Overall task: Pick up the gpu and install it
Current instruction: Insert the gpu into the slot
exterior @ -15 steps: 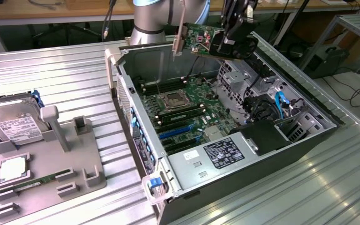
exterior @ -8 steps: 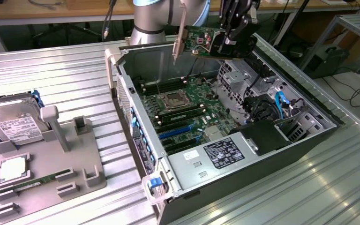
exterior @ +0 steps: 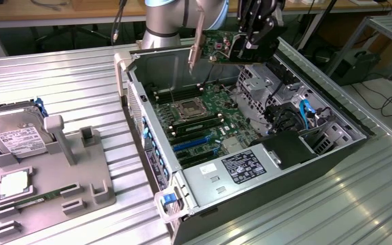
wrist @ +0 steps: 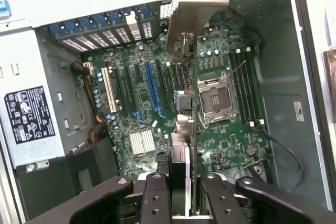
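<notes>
The gpu (exterior: 216, 45), a green card with a silver end bracket (exterior: 194, 51), hangs in the air above the far end of the open computer case (exterior: 332, 115). My gripper (exterior: 254, 43) is shut on it from the exterior view's right. In the wrist view the gpu (wrist: 192, 129) is seen edge-on, clamped between my black fingers (wrist: 156, 198), with its bracket (wrist: 190, 19) at the far end. Below it lies the motherboard (wrist: 131, 124) with its blue slot (wrist: 154, 90) and white slot (wrist: 109, 88). The gpu is clear of the board.
A CPU socket (exterior: 188, 108) and memory slots sit mid-board. The power supply (exterior: 240, 168) with a black label fills the near end of the case. At the exterior view's left a grey fixture (exterior: 53, 178) carries a hard drive (exterior: 16, 132) and a memory stick (exterior: 39, 198).
</notes>
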Available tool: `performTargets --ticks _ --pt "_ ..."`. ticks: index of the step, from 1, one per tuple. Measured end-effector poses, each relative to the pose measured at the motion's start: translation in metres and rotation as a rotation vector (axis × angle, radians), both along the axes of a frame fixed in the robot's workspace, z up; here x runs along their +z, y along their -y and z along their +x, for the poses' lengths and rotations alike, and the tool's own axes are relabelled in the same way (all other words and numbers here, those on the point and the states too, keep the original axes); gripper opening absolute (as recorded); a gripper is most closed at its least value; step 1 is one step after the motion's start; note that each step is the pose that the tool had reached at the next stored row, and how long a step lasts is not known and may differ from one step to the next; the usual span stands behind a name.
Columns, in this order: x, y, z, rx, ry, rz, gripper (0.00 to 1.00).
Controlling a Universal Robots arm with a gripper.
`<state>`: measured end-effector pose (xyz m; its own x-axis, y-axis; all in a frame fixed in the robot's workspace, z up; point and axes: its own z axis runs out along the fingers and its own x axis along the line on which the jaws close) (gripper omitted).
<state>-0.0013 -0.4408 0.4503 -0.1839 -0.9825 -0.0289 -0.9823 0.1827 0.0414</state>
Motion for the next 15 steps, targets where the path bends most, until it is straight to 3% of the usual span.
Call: performTargets --ticks 15 --pt "-0.0004 0.0006 0.0000 0.183 0.0001 0.0001 0.27"
